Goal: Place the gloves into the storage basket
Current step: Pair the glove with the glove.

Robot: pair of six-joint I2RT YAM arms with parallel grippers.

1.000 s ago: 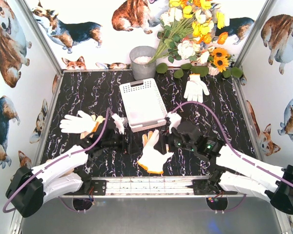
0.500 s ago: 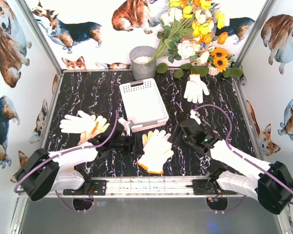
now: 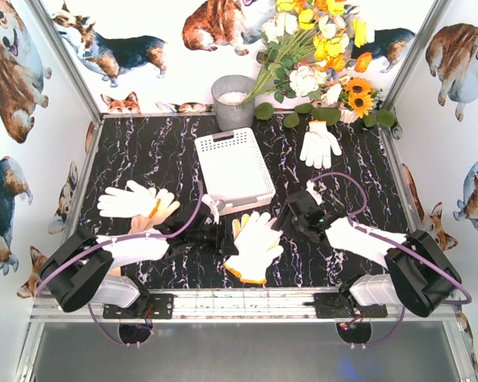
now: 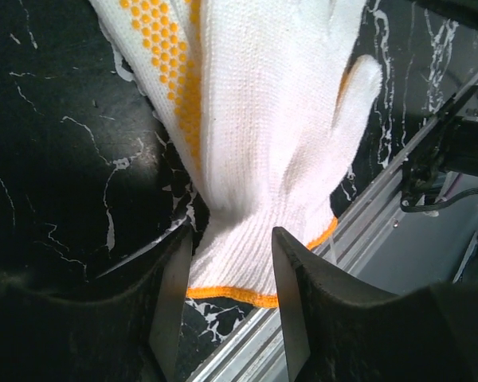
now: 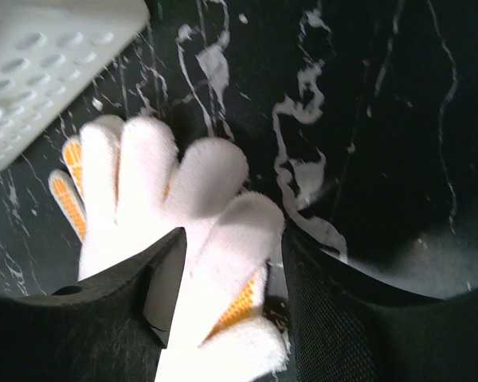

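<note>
Two stacked gloves, white knit with orange-dotted palms and orange cuff trim, lie just in front of the white perforated storage basket. My left gripper is at their left side. In the left wrist view it is open, its jaws either side of the orange-trimmed cuff. My right gripper is at the pile's right. In the right wrist view it is open with the glove's fingers between the jaws. Two more gloves lie at the left and a white one at the back right.
A round grey bucket stands behind the basket, with a bunch of artificial flowers to its right. Walls printed with corgis close in the black marbled table. A metal rail runs along the near edge. The basket's corner shows in the right wrist view.
Both grippers have closed in on the middle glove pile, the left from the left, the right swinging round on its right side. The top glove's fingers now spread further right.
</note>
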